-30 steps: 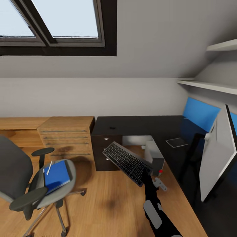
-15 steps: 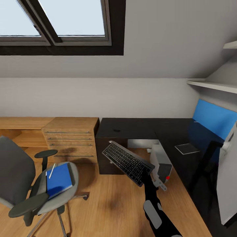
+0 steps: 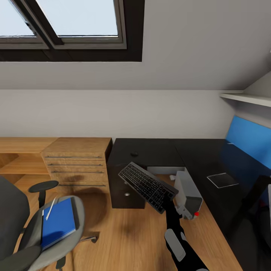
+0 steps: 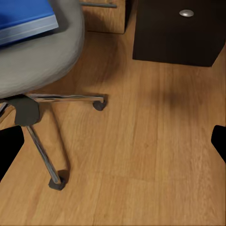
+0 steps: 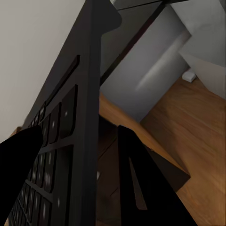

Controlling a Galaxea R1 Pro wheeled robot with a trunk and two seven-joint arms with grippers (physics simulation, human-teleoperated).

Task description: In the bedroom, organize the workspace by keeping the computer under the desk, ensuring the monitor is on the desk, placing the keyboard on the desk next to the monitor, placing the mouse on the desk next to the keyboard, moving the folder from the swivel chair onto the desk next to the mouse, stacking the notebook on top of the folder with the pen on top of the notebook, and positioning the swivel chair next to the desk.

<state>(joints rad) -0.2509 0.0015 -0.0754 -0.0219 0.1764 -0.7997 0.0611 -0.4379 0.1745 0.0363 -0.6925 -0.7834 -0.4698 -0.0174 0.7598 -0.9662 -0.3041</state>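
Observation:
My right gripper [image 3: 168, 202] is shut on one end of the dark keyboard [image 3: 146, 186], holding it tilted in the air over the floor in front of the desk [image 3: 165, 148]. In the right wrist view the keyboard [image 5: 70, 136] sits clamped between dark fingers [image 5: 141, 188]. The small dark mouse [image 3: 134, 154] lies on the black desk top. The light-grey computer [image 3: 188, 192] stands under the desk. On the grey swivel chair [image 3: 15, 222] at the left lies the blue folder [image 3: 58, 223] with a white pen [image 3: 50, 207] on it. My left gripper [image 4: 113, 146] is open above the floor beside the chair's chrome base [image 4: 66, 98].
A light wooden chest [image 3: 75, 162] with bar handles stands left of the desk. The desk's dark drawer unit [image 3: 124, 188] has round knobs [image 4: 186, 13]. A flat dark rectangle with a pale edge [image 3: 222, 180] lies on the desk's right wing. Wooden floor [image 3: 124, 233] lies between chair and desk.
The whole view has shifted: the monitor has slid out at the right and the chair has sunk toward the lower left. The keyboard stays held in my right gripper.

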